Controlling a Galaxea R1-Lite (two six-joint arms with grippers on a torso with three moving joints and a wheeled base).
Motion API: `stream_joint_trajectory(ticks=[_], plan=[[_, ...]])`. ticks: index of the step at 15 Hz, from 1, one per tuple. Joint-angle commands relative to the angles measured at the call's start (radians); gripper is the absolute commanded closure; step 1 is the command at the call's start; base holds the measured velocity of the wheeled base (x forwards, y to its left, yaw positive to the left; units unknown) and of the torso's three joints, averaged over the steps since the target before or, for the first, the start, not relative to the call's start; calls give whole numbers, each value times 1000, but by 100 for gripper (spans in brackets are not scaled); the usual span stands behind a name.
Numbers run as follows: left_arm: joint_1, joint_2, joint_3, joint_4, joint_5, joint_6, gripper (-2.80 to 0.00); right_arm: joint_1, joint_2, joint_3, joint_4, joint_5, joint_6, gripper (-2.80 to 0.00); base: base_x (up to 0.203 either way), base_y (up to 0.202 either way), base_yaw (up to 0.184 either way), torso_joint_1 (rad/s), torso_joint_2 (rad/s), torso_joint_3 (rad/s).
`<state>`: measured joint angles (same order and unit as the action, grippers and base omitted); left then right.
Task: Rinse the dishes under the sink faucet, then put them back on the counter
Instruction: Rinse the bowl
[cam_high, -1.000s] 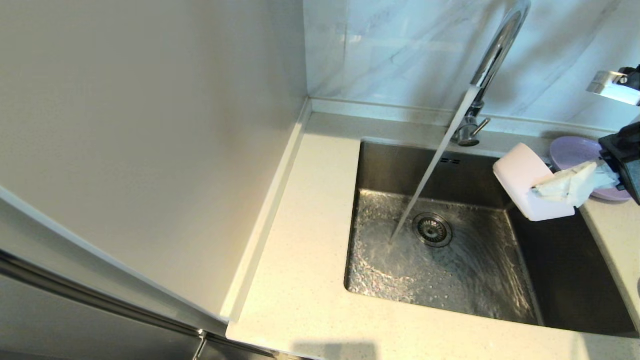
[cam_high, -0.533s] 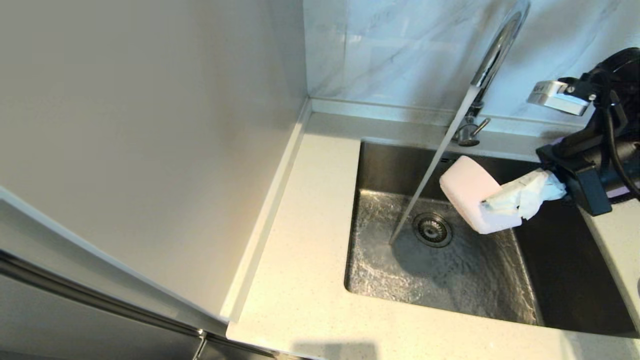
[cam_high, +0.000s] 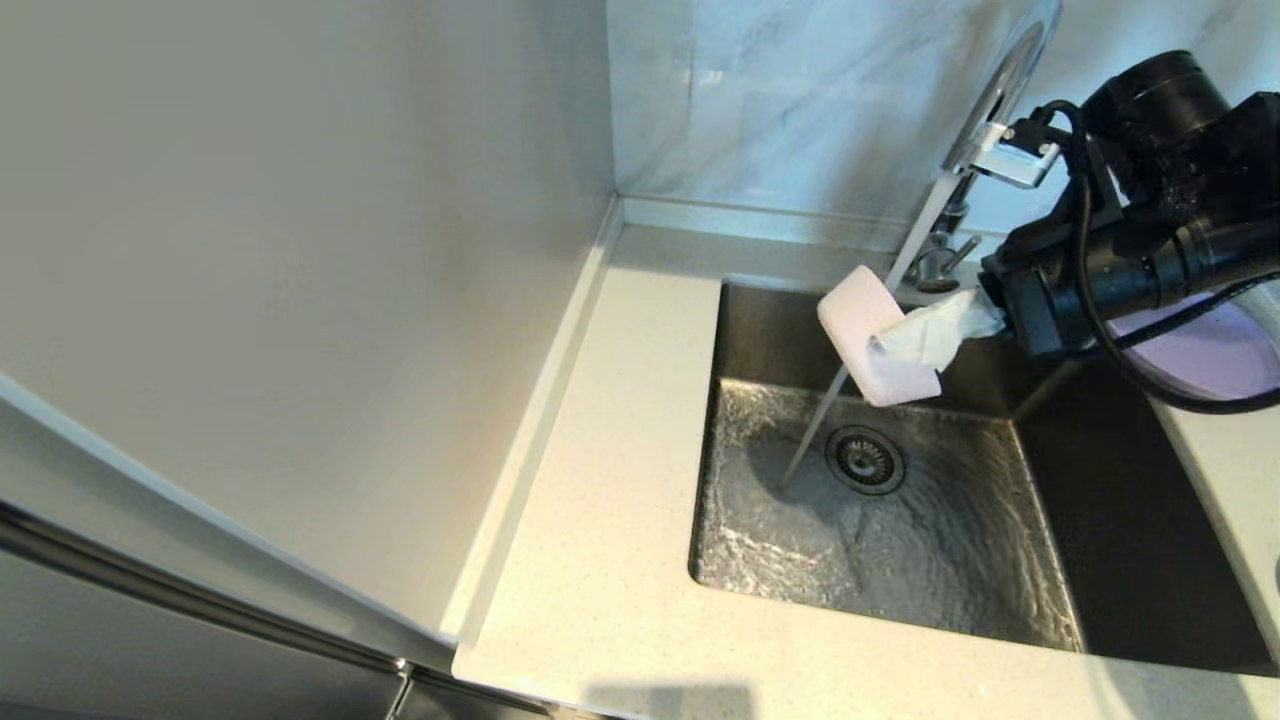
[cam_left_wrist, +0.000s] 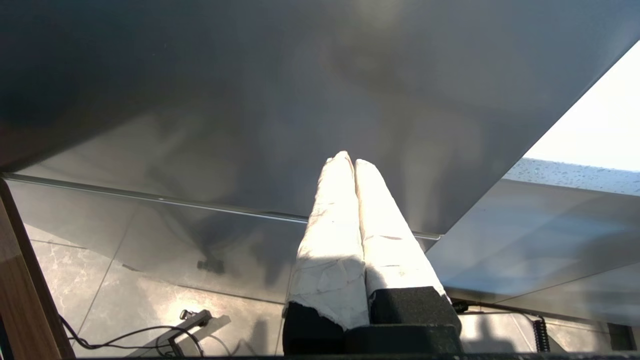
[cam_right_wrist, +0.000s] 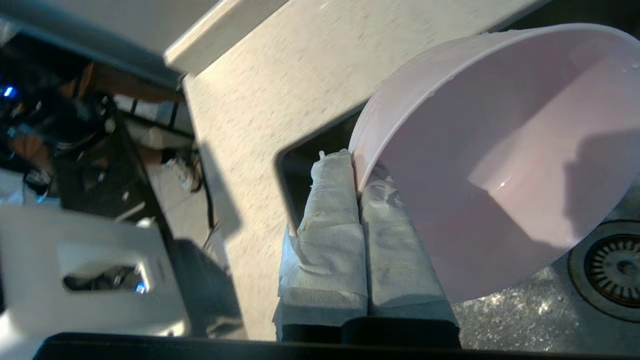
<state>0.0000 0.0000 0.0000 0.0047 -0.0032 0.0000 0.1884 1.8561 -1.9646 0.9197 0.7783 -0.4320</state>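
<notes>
- The right gripper (cam_high: 925, 338) has its wrapped fingers (cam_right_wrist: 345, 240) pinched together on the rim of one pink cup (cam_high: 872, 335).
- The cup hangs tilted over the sink (cam_high: 900, 520), in front of the water stream below the single faucet (cam_high: 985, 110).
- One lavender plate (cam_high: 1215, 352) sits on the counter (cam_high: 600, 560), right of the sink.
- The left gripper (cam_left_wrist: 354, 165) is parked low beside a cabinet, fingers pressed together and empty.

Speckled off-white counter (cam_high: 600, 560), lavender plate (cam_high: 1215, 355) lying on it
</notes>
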Motion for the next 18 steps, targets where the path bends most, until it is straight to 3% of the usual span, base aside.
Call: stream_joint_trajectory(ticks=[1,6,18], plan=[[0,0,0,0,0,0,0,11,28,-5,-70,-32,71,0,0,0,0,0,0,0],[0,0,0,0,0,0,0,14,29,-5,-160,-110,143,0,0,0,0,0,0,0],[0,0,0,0,0,0,0,-56,21,-4,-180,-188,180,0,0,0,0,0,0,0]])
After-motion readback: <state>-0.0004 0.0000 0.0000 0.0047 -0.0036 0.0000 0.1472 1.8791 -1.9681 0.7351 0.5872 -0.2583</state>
